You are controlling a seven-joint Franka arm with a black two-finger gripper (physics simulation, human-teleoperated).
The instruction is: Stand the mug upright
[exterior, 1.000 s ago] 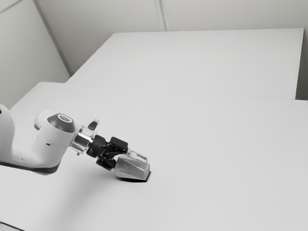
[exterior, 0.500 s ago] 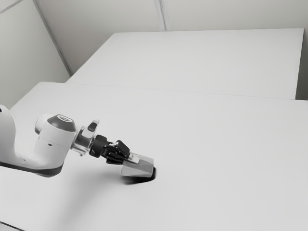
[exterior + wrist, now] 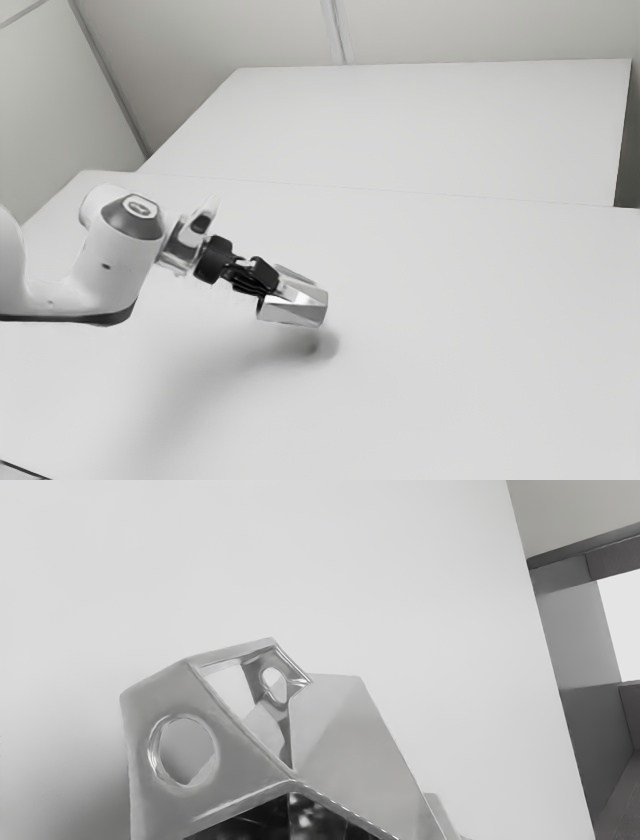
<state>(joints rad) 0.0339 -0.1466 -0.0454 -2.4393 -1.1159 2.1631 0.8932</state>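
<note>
Mug (image 3: pixel 300 313) in the claw (image 3: pixel 276 288), up off the counter (image 3: pixel 450 330), its body lying over sideways rather than upright; a soft shadow (image 3: pixel 318 346) falls on the counter beneath, apart from the metal. The claw is grasping the mug, as far as I can judge, though just where the fingers meet it is hard to make out; the arm (image 3: pixel 85 275) reaches in from the exterior view's left. In the wrist view the mug's grey, faceted faces rise beyond the claw, with a rounded hole through one and an angular opening beside it.
</note>
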